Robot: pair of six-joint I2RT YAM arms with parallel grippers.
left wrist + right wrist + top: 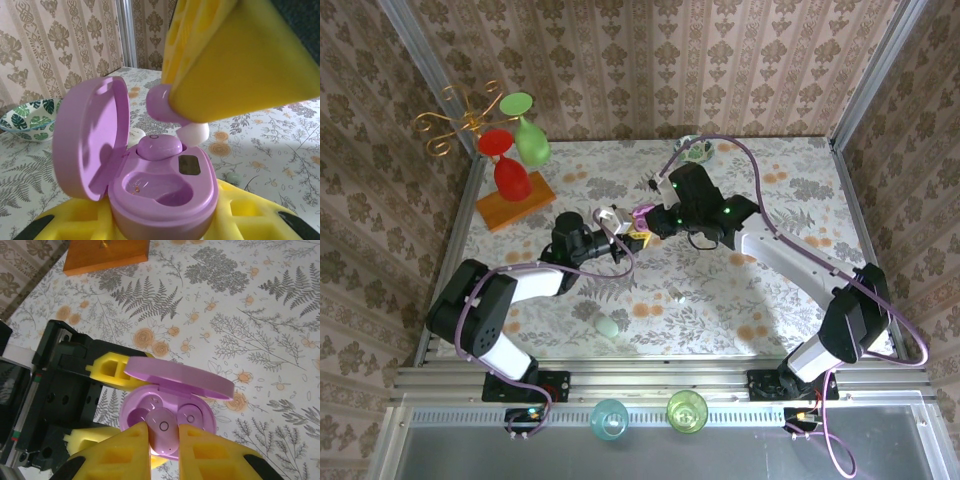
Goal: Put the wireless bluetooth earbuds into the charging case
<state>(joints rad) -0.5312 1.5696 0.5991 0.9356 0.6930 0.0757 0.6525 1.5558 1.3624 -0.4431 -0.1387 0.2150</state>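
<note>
The left gripper (628, 236) is clamped on the charging case (165, 200), which sits at the table's middle with its lid (90, 140) thrown open toward twelve o'clock. Its nearer socket (150, 185) lies bare, and a lilac bud (160, 147) looks seated in the farther one. The right gripper (164, 440) has an earbud (161, 102) pinched tight just above the case. I'd bring it down straight and slow, whitish tip lined up with the bare socket, releasing only once it sits flush. The left arm reaches in from seven o'clock over the table (770, 200). The right stretches from four o'clock, fingers tipped down over the case.
</note>
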